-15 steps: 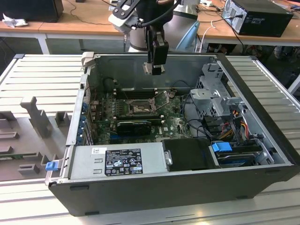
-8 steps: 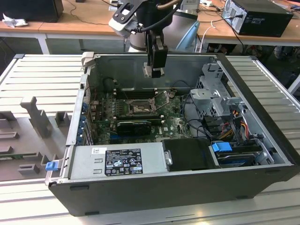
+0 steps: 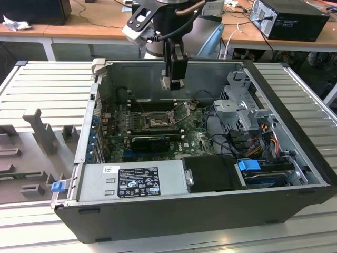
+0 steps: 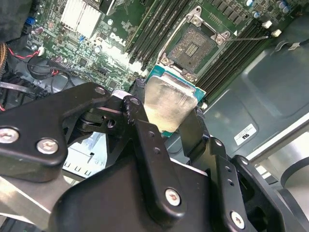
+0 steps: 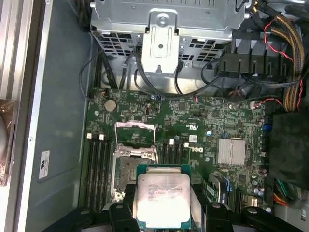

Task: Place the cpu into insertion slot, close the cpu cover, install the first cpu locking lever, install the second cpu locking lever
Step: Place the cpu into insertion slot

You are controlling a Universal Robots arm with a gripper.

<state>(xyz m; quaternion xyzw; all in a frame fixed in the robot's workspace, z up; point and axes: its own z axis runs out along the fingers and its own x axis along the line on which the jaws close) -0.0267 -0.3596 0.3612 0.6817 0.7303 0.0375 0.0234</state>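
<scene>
**Chip held over the open socket, not yet seated**

At the exterior view's left, a grey moulded fixture point(image 3: 37, 132) lies on the ribbed metal worktop point(image 3: 47, 79), beside the open black computer case point(image 3: 174, 211). Near the middle of the case's rear wall, the black two-fingered tool point(image 3: 172, 79) hangs from the arm.

In the second wrist view its fingers point(image 4: 140, 130) are clamped on opposite edges of the cpu point(image 4: 169, 104), a small flat square chip with a pale silver-grey metal top on a green base. The chip is in the air, clear of the green motherboard point(image 5: 203, 121).

On that board lies the insertion slot point(image 5: 126, 170), a small square black socket with a silver rim, and it is bare. Its cpu cover point(image 5: 135, 139), a thin silver frame plate with a square window, stands swung up on the side toward the perforated metal drive cage point(image 5: 164, 19).

I judge the placing step to be in hand. It calls for squaring the chip over the socket, matching the corners, and a level, gentle descent.

The chip's height above the socket cannot be judged. In the first wrist view the chip hides a corner of the socket. A thin wire point(image 4: 246, 37) beside the socket may be a locking lever.
</scene>
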